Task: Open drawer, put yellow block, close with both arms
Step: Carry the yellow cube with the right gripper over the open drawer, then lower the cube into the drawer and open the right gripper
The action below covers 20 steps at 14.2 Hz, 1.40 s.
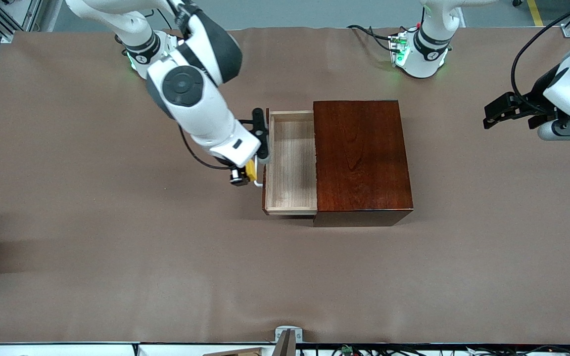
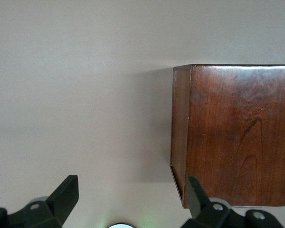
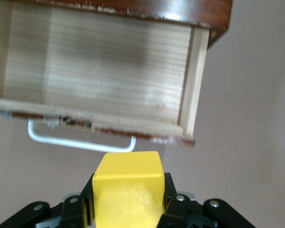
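The mahogany box (image 1: 361,160) stands mid-table with its drawer (image 1: 291,165) pulled out toward the right arm's end; the pale wood tray is bare inside. The white bar handle (image 1: 258,184) shows at the drawer's front, also in the right wrist view (image 3: 80,141). My right gripper (image 1: 251,169) is shut on the yellow block (image 1: 251,168), held just above the drawer's front and handle; the block fills the jaws in the right wrist view (image 3: 128,190). My left gripper (image 1: 510,112) is open and empty, waiting up in the air at the left arm's end, with the box (image 2: 232,133) in its wrist view.
The brown table cover (image 1: 117,247) spreads all round the box. Both arm bases with green lights stand along the table's edge farthest from the front camera (image 1: 421,49). A small metal bracket (image 1: 287,338) sits at the edge nearest the front camera.
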Each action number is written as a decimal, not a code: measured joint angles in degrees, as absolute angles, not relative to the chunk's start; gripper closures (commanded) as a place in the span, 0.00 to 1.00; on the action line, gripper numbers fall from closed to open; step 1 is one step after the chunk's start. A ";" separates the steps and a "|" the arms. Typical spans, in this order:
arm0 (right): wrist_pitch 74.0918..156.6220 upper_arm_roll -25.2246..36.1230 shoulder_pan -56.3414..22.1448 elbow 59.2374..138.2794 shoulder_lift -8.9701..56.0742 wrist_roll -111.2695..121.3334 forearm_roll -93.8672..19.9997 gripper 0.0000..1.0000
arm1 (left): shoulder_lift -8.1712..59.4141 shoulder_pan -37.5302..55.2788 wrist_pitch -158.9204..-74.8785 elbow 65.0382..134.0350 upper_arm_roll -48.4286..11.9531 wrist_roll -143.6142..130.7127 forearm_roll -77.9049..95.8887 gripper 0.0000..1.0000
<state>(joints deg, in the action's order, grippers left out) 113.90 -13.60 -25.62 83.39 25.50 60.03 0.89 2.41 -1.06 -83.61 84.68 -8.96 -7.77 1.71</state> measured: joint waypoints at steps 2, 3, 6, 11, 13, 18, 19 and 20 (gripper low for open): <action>114.07 -13.53 -27.25 81.69 27.89 57.63 1.51 1.00 | 2.41 -1.05 -83.77 85.03 -9.09 -7.77 1.71 0.00; 114.21 -13.50 -27.89 80.89 28.99 57.39 1.60 1.00 | 2.41 -1.05 -83.81 85.14 -9.13 -7.77 1.71 0.00; 114.27 -13.38 -29.73 78.67 31.56 56.47 2.03 1.00 | 2.42 -1.04 -84.18 85.52 -9.26 -7.77 1.65 0.00; 114.45 -13.34 -31.80 77.77 33.66 55.60 3.96 1.00 | 2.50 -1.04 -84.48 85.75 -9.28 -7.77 1.56 0.00; 114.71 -13.33 -32.36 77.75 34.42 55.31 4.83 1.00 | 2.53 -0.99 -84.64 85.82 -9.33 -7.78 1.56 0.00; 116.29 -13.32 -34.23 77.71 36.14 52.99 5.99 1.00 | 2.54 -0.85 -84.76 86.16 -9.53 -7.78 1.56 0.00; 116.65 -13.32 -34.81 77.71 36.51 51.90 6.54 1.00 | 2.55 -0.83 -84.76 86.18 -9.55 -7.77 1.56 0.00; 116.97 -13.31 -35.37 77.71 36.93 50.71 6.89 1.00 | 2.54 -0.80 -84.77 86.19 -9.65 -7.77 1.56 0.00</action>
<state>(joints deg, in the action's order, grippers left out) 116.97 -13.31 -35.37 77.71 36.93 50.71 6.89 2.54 -0.80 -84.77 86.19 -9.65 -7.77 1.56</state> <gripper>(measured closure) 0.441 0.000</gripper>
